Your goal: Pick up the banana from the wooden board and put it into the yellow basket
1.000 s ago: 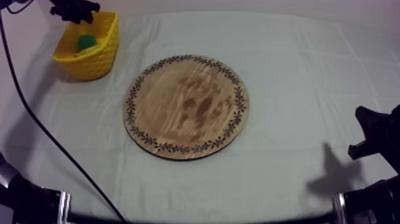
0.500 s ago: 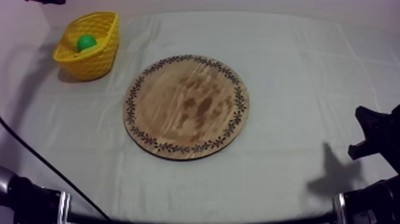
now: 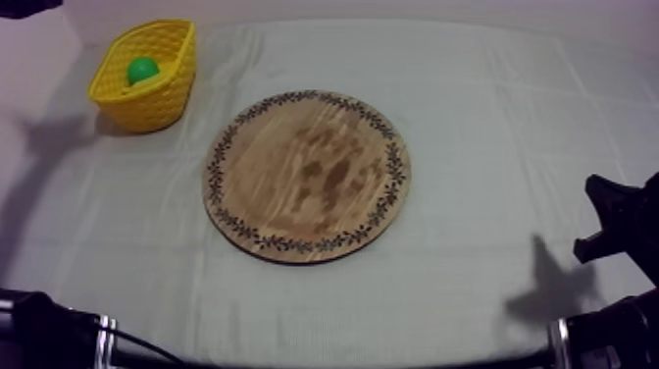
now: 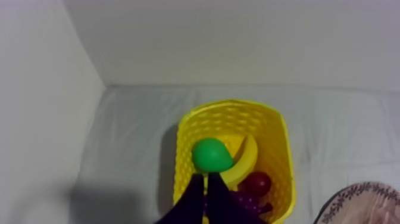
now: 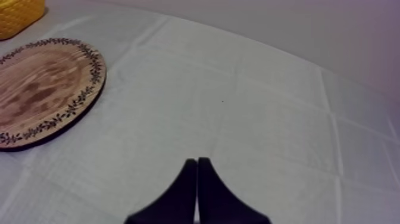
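Banana [image 4: 245, 156] lying in basket [image 4: 280, 137], partly under pear [image 4: 211, 156]; board [image 3: 306, 177] bare. Left end effector [image 4: 206, 179] clenched empty above basket, right end effector [image 5: 197, 162] likewise over counter [image 5: 268, 107]. Risk: low withdrawal snagging rim, tipping basket.

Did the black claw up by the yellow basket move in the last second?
Yes. The left gripper was right over the yellow basket's far rim; it has since pulled away leftward, past the basket's left side.
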